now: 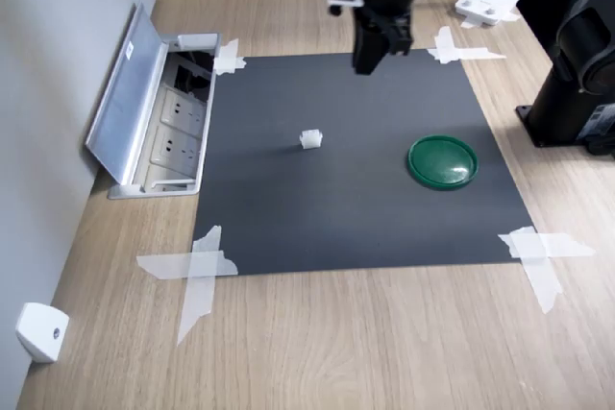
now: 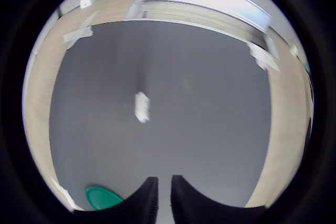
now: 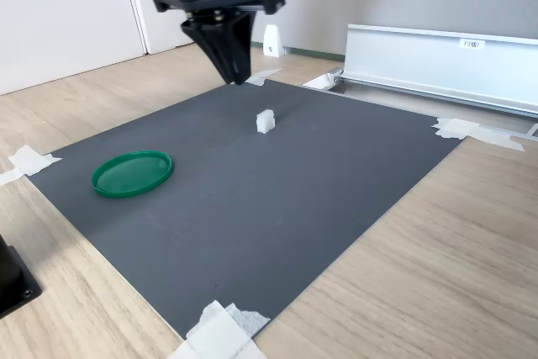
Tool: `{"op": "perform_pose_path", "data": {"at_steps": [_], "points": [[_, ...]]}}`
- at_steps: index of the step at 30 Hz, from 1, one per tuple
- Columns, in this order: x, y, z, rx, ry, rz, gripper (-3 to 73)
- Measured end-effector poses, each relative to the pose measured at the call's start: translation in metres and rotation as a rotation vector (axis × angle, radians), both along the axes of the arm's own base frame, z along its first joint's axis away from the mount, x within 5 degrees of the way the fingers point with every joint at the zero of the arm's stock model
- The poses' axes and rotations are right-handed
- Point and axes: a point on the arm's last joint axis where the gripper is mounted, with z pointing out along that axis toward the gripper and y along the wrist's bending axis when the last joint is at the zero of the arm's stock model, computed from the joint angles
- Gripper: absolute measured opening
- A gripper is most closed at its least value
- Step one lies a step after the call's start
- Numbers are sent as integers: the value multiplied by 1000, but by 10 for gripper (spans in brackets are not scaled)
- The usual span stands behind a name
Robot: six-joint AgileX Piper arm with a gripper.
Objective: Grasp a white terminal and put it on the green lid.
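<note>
In the first exterior view, the white terminal (image 1: 310, 139) lies on the mat (image 1: 288, 228), left of the green lid (image 1: 442, 161)

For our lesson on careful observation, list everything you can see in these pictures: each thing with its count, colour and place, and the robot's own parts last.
white terminal: one, white, lying alone near the middle of the mat.
green lid: one, dark green, flat on the mat, to the first exterior view's right of the terminal, apart from it.
mat: one, dark grey, on the wooden table.
tape strips: white, crossed at each of the four mat corners.
socket box: one, silver, lid raised, set into the table at the first exterior view's left of the mat.
white wedge: one, on the table at the first exterior view's lower left.
table: one, light wood.
gripper: one, black, above the mat's far edge, fingers nearly together, holding nothing.
</note>
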Motion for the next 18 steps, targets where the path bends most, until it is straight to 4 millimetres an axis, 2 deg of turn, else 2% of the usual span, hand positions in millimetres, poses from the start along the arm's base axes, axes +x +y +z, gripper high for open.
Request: {"op": "perform_pose_path", "data": {"at_steps": [5, 10, 13, 18], "points": [[29, 3, 0, 35, -1, 40, 394], [44, 14, -10, 2, 44, 83, 592], [48, 26, -18, 3, 74, 97, 643], [54, 29, -35, 2, 131, 93, 659]]}}
